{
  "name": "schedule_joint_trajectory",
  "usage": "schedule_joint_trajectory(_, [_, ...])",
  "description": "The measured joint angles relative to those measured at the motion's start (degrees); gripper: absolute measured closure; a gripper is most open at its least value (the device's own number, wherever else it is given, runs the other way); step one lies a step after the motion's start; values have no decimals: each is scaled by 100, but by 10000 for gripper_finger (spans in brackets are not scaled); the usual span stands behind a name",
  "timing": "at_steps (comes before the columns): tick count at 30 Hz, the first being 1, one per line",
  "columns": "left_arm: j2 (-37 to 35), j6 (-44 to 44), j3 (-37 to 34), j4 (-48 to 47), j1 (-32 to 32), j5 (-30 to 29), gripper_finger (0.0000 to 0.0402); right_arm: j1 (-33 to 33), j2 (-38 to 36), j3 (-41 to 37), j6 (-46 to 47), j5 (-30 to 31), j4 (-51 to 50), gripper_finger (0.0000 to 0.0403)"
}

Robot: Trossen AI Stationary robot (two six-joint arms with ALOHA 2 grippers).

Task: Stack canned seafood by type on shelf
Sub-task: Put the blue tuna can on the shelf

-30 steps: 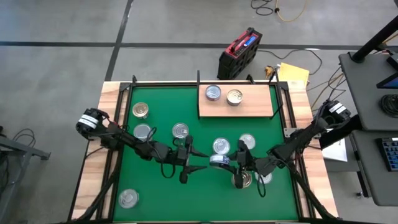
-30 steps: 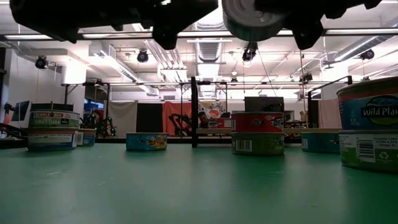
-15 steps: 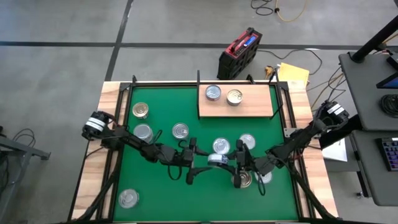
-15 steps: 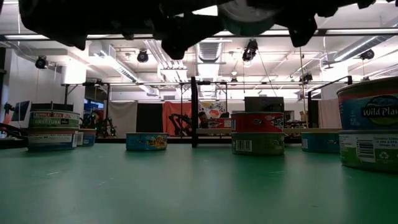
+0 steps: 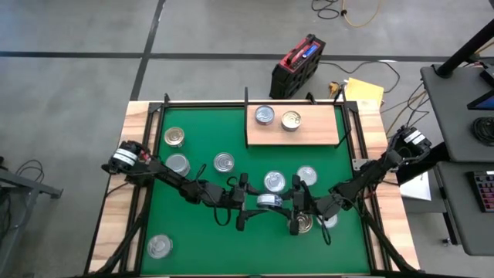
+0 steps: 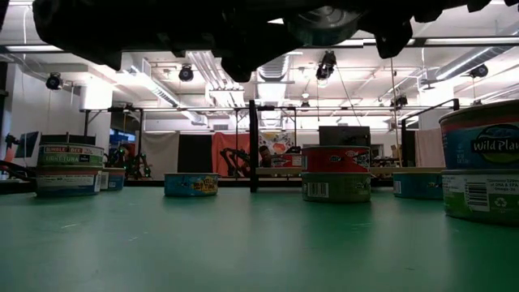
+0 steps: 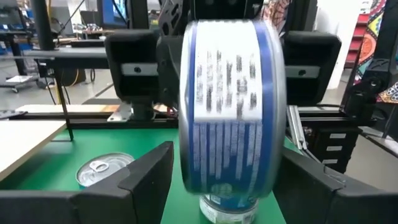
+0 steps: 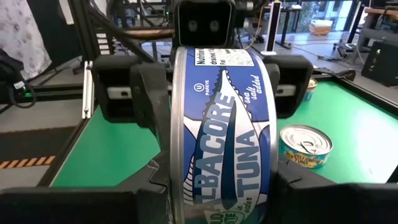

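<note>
The right gripper point(image 5: 287, 202) is clamped on a blue tuna can point(image 5: 269, 201) turned on edge, lifted above the green mat point(image 5: 201, 139) mid-table, well apart from the shelf point(image 5: 309, 131). The left gripper point(image 5: 253, 208) faces it with fingers spread wide on either side of the can, not gripping. Risk: if the right gripper lets go before the left closes squarely, the can may drop or roll onto the cans below.

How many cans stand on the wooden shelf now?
2 seen: a silver-lidded can and a gold-lidded can beside it, on the shelf's left half. Others might be stacked beneath them.
</note>
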Motion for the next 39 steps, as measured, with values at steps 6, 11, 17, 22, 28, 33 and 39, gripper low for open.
schedule_joint_trajectory(6, [0,47,22,12,0,0,171,0,0,0,3,2,-49,279])
schedule_joint_trajectory(11, [0,49,22,9,0,0,215,0,-2,0,24,2,-67,279])
schedule_joint_trajectory(17, [0,30,21,-32,2,61,281,0,-2,0,51,7,-134,279])
schedule_joint_trajectory(22, [0,34,20,-27,1,68,281,1,-4,0,50,11,-131,279])
schedule_joint_trajectory(28, [0,-212,16,-6,-3,117,281,0,-9,2,171,13,-95,177])
schedule_joint_trajectory(33, [0,-531,-34,34,1,-275,281,2,-60,2,171,13,-119,107])
schedule_joint_trajectory(39, [-7,-911,-223,269,-4,-307,281,13,-201,2,158,22,-130,83])
